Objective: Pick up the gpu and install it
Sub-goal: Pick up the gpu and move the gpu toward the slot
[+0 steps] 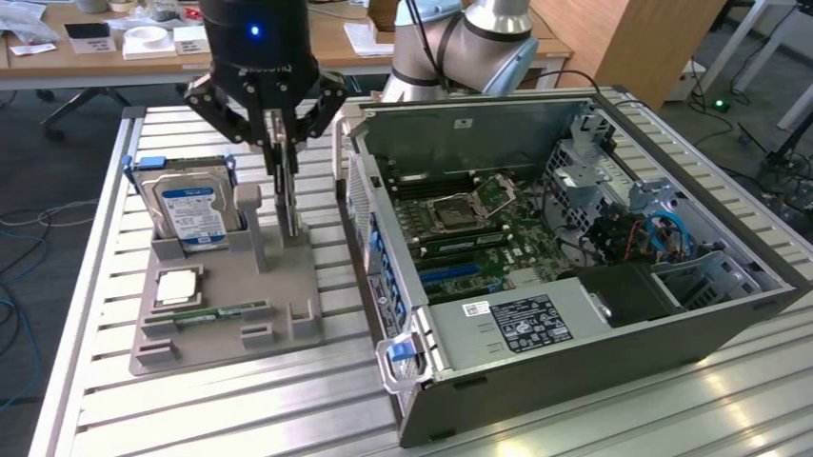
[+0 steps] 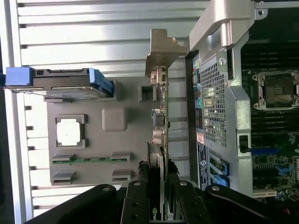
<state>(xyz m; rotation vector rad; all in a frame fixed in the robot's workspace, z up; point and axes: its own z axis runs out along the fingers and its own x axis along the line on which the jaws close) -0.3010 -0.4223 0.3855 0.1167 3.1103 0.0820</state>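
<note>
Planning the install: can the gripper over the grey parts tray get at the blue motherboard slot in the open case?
Probably yes. The metal computer case lies with its side open upward, and nothing covers the blue motherboard slot. The gripper grips the upright gpu beside the case.

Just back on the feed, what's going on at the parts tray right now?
The arm's gripper is down over the grey parts tray, with its fingers closed on the upright gpu. The card is at the tray, not yet over the case; whether it has lifted clear of its slot is hard to tell. The hard drive stands in the tray beside it. The open computer case lies alongside with its motherboard exposed.
</note>
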